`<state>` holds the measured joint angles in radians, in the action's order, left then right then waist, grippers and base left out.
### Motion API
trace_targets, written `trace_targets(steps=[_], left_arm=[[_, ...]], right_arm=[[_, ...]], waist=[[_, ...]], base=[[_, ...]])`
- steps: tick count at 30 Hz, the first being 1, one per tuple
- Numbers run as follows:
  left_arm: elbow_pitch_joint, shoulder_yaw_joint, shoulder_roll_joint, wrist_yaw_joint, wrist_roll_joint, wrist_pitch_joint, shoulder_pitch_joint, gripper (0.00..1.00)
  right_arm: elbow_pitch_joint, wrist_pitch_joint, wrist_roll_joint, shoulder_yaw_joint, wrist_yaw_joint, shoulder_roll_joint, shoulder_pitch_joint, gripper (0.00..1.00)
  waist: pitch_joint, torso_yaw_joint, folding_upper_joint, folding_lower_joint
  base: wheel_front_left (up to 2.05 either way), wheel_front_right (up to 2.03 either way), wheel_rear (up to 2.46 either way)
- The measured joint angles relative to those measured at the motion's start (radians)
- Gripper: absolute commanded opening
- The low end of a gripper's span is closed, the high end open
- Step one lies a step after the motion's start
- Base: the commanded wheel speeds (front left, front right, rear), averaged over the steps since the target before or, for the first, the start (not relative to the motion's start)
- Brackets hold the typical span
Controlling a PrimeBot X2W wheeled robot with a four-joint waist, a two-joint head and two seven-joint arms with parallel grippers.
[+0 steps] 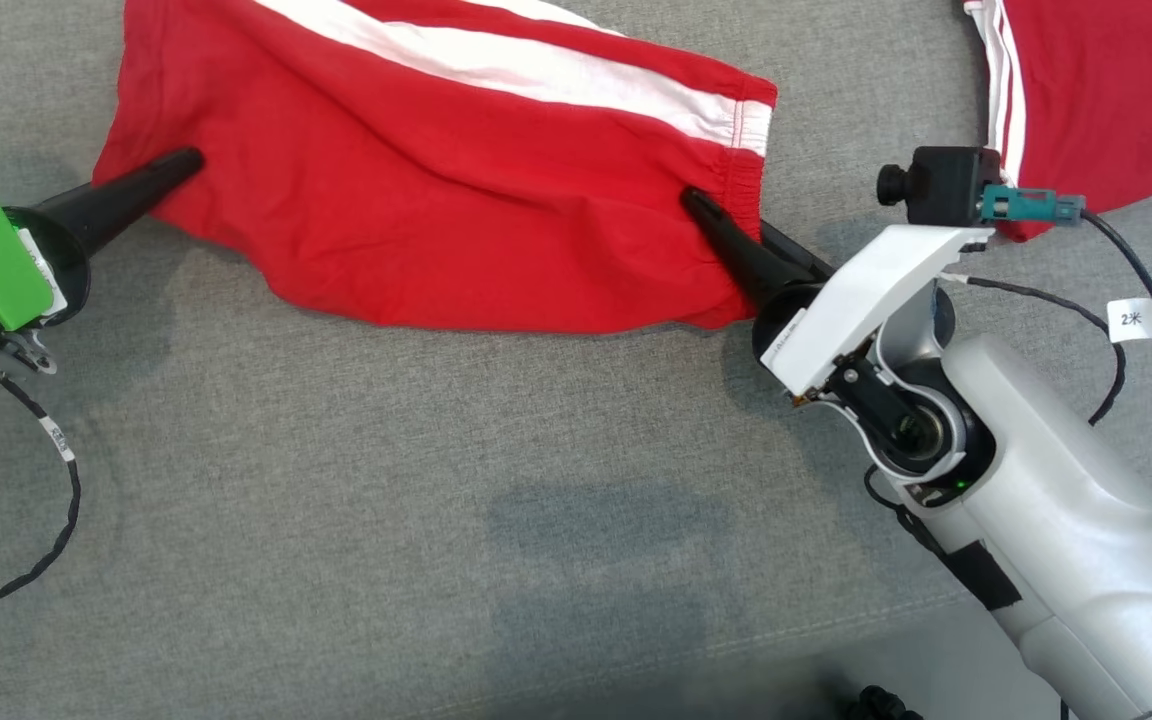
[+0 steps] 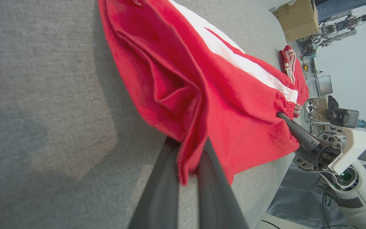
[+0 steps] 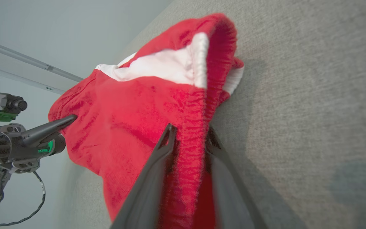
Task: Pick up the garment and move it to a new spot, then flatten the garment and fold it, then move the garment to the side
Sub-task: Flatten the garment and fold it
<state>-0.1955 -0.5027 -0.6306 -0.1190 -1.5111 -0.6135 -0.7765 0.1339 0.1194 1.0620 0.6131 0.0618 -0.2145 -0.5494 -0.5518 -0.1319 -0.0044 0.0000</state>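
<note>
Garment point(image 1: 436, 200) lies spread on the grey surface point(image 1: 336, 500). Left claw point(image 1: 188, 160) is clamped on one edge. Right claw point(image 3: 190, 129) straddles the waistband; you cannot tell whether it grips.

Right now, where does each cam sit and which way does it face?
Head view: on the head, looking down at the grey cloth surface; red garment across the top, left gripper at its left end, right gripper and forearm at its waistband.
Left wrist view: on the left wrist, looking along its fingers, shut on a garment fold; right gripper beyond.
Right wrist view: on the right wrist, looking along its fingers, astride the waistband; left gripper far left.
Shared: both wrist views show the garment and the other gripper.
</note>
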Motion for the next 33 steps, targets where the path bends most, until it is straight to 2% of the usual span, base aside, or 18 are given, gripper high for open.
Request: trace_targets(steps=[3,8,16,24,30,31,33], left_arm=[[-0.001,0.000,0.006,0.000,-0.019,0.011,0.005,0.00],[-0.003,0.014,0.036,-0.001,-0.035,0.052,0.036,0.00],[0.077,0.008,0.133,-0.004,-0.050,0.157,0.147,0.00],[0.149,-0.036,0.248,-0.005,-0.037,0.284,0.354,0.00],[0.174,-0.072,0.286,-0.005,-0.047,0.327,0.440,0.00],[0.172,-0.080,0.286,-0.005,-0.041,0.335,0.451,0.07],[0.173,-0.089,0.283,-0.005,-0.032,0.339,0.473,0.30]], right_arm=[[0.003,0.029,0.028,-0.016,-0.002,-0.019,-0.002,0.00],[0.016,0.093,0.065,-0.041,-0.003,-0.089,-0.001,0.00],[0.026,0.193,0.129,-0.086,0.002,-0.194,0.016,0.00],[0.004,0.266,0.188,-0.129,0.021,-0.292,0.107,0.00],[-0.021,0.287,0.209,-0.161,0.038,-0.338,0.147,0.00],[-0.023,0.292,0.209,-0.157,0.039,-0.341,0.154,0.00],[-0.031,0.297,0.209,-0.151,0.045,-0.341,0.169,0.00]], waist=[[0.009,0.008,0.0000,0.0000],[0.033,0.023,0.0000,0.0000],[0.094,0.064,0.0000,0.0000],[0.152,0.139,0.0001,0.0000],[0.191,0.202,0.0001,0.0000],[0.197,0.212,0.0000,0.0000],[0.207,0.230,0.0000,0.0000]], base=[[0.00,0.00,0.00],[0.00,0.00,0.00],[0.00,0.00,0.00],[0.00,0.00,0.00],[0.00,0.00,0.00],[0.00,0.00,0.00],[0.00,0.00,0.00]])
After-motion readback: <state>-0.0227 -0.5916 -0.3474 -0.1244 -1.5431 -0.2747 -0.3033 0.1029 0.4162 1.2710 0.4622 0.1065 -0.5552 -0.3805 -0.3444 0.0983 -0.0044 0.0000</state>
